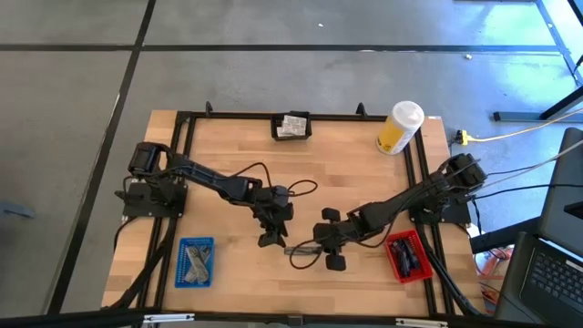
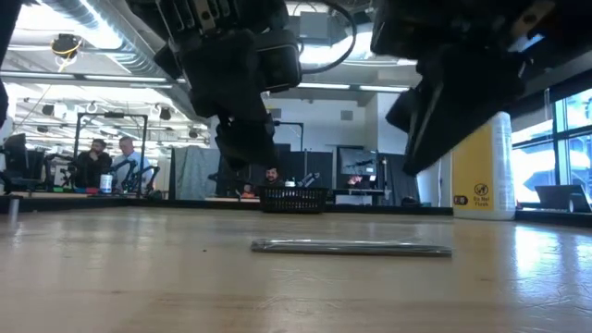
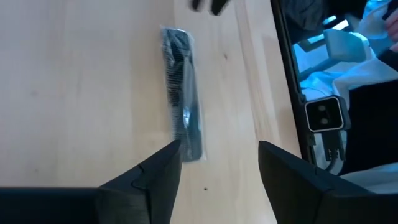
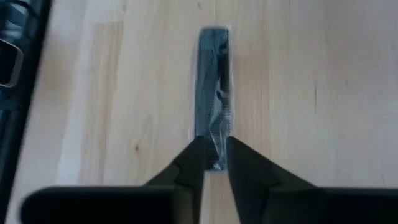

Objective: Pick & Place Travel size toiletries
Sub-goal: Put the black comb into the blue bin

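Note:
One slim dark stick in a clear wrapper (image 1: 301, 249) lies flat on the wood near the table's near edge, between my two grippers; the low view shows this stick (image 2: 351, 247) resting along its full length. My left gripper (image 1: 271, 239) hovers open just left of it, and in its wrist view the stick (image 3: 182, 93) lies ahead of the left gripper (image 3: 219, 149). My right gripper (image 1: 321, 244) hangs above the stick's right end. Its fingers stand a narrow gap apart, and the stick (image 4: 214, 81) shows through the right gripper (image 4: 216, 146). Both grippers are raised off the table.
A blue tray (image 1: 194, 261) with grey sticks sits near the left near corner, and a red tray (image 1: 405, 255) with dark tubes near the right near corner. A black basket (image 1: 291, 126) with silvery sachets and a yellow container (image 1: 399, 128) stand at the far edge. People show in the room beyond.

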`<state>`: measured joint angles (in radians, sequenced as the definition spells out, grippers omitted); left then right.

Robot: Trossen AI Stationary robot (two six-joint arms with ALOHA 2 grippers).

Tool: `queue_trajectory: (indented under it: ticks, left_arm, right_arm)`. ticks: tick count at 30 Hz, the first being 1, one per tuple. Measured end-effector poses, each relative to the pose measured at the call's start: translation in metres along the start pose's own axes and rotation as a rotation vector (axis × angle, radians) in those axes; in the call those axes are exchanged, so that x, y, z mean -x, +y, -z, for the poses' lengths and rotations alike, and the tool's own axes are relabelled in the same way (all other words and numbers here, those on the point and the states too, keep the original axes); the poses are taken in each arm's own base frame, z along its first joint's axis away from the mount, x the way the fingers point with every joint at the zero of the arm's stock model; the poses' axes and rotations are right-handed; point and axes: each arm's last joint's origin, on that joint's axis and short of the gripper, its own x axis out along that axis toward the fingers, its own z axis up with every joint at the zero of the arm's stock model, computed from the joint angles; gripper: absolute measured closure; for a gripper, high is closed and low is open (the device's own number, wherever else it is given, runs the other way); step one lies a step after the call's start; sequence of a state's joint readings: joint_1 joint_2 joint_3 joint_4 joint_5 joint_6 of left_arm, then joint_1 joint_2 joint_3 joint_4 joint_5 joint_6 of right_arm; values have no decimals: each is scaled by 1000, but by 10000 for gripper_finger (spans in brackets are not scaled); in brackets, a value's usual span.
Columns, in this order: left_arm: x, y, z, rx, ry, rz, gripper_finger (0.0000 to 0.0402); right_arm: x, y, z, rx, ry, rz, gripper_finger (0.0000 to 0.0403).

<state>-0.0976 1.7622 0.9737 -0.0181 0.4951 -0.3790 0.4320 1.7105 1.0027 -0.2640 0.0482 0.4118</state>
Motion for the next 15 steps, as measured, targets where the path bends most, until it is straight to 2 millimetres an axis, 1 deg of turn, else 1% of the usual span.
queue_trajectory:
  ticks: [5, 8, 12, 15]
  left_arm:
    - [-3, -5, 2, -12, 10, 9, 198]
    - [-4, -7, 3, -16, 14, 12, 197]
    - [-5, -9, 4, -20, 18, 15, 198]
    - [-5, -9, 4, -20, 18, 16, 200]
  right_arm:
    - [-14, -3, 6, -24, 54, 14, 271]
    - [-19, -3, 8, -24, 61, 18, 239]
    - [-28, -4, 11, -25, 76, 31, 214]
    - [-35, -6, 14, -23, 87, 49, 210]
